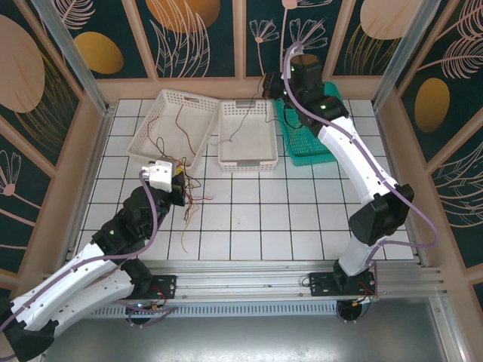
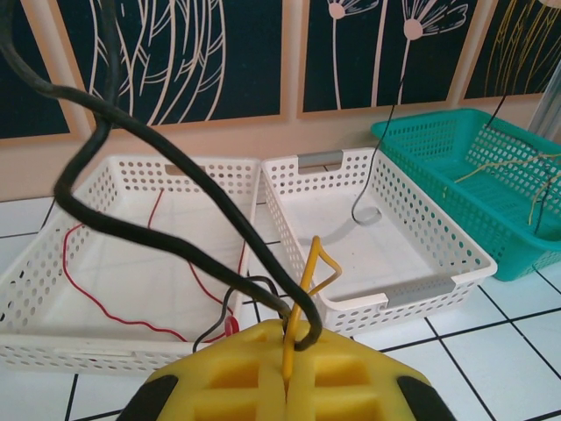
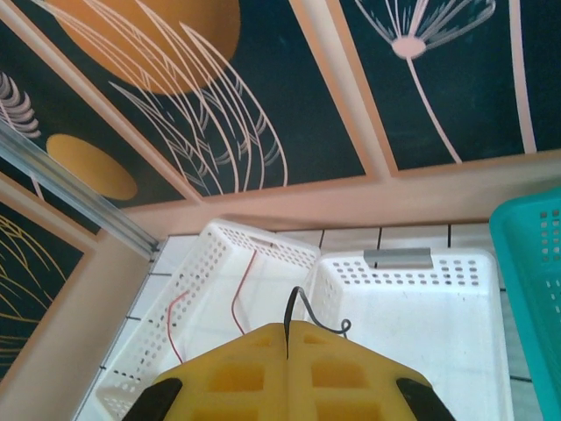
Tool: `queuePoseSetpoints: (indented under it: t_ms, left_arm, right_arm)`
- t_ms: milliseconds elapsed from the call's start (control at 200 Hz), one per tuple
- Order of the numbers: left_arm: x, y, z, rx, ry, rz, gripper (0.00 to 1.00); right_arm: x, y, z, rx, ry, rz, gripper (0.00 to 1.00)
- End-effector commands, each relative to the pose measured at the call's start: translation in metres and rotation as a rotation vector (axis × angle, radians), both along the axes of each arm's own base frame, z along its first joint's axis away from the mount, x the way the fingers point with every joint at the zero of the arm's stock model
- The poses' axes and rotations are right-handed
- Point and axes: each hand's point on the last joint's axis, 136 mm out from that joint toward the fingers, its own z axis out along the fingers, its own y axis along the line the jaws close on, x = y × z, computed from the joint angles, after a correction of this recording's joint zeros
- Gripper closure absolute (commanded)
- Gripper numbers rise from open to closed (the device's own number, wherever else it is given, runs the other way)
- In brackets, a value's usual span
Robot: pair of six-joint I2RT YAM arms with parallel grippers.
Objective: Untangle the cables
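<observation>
Left end effector (image 2: 287, 355) clenched on yellow and black cables (image 2: 302, 289) above tiled surface (image 1: 302, 211) | right end effector (image 3: 287, 338) pinching black cable (image 3: 290, 311) over middle white basket (image 3: 456, 272) | red cable (image 2: 105, 303) lies in left white basket (image 2: 88, 344)

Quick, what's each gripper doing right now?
Left gripper: closed on yellow cable; black cable looks pinched too.
Right gripper: closed on second black cable.
</observation>
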Motion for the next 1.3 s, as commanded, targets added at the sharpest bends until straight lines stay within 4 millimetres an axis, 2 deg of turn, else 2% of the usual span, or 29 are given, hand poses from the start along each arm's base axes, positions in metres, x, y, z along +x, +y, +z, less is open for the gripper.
queuePoseSetpoints:
  t_ms: [0, 120, 280, 365, 445, 641, 711, 771, 846, 1081, 1191, 1296]
  left_arm:
    - [0.001, -0.001, 0.007, -0.009, -0.027, -0.006, 1.00]
    - [0.002, -0.002, 0.004, -0.004, -0.020, -0.007, 1.00]
    - [0.001, -0.002, 0.004, -0.002, -0.021, -0.008, 1.00]
    - [0.002, -0.002, 0.004, 0.001, -0.020, -0.008, 1.00]
    - [0.002, -0.002, 0.003, 0.002, -0.019, -0.009, 1.00]
    - [0.001, -0.004, 0.004, 0.000, -0.018, -0.018, 1.00]
    - [0.001, -0.004, 0.003, 0.001, -0.016, -0.020, 1.00]
    - [0.001, -0.005, 0.003, 0.001, -0.015, -0.025, 1.00]
    - [0.001, -0.007, 0.002, 0.002, -0.011, -0.031, 1.00]
    - [0.002, -0.014, 0.001, -0.010, 0.006, -0.059, 1.00]
    - [0.001, -0.021, 0.012, -0.087, 0.014, -0.082, 1.00]
    - [0.002, -0.031, 0.018, -0.186, 0.036, -0.106, 1.00]
  right_arm:
    - [0.012, 0.023, -0.045, 0.003, 0.086, 0.060, 1.00]
    - [0.021, 0.035, -0.073, -0.009, 0.142, 0.082, 1.00]
    - [0.027, 0.048, -0.082, -0.018, 0.148, 0.095, 1.00]
    - [0.033, 0.053, -0.095, -0.030, 0.175, 0.095, 1.00]
    - [0.038, 0.057, -0.113, -0.052, 0.209, 0.097, 1.00]
    - [0.044, 0.058, -0.174, -0.136, 0.328, 0.082, 1.00]
    - [0.042, 0.059, -0.185, -0.157, 0.358, 0.087, 1.00]
    - [0.040, 0.061, -0.182, -0.169, 0.348, 0.091, 0.90]
    - [0.035, 0.062, -0.169, -0.181, 0.308, 0.093, 0.78]
    - [0.007, 0.064, -0.102, -0.082, 0.180, 0.171, 0.55]
    - [-0.021, 0.063, -0.073, -0.009, 0.133, 0.234, 0.52]
    - [-0.065, 0.069, -0.056, 0.110, 0.088, 0.378, 0.49]
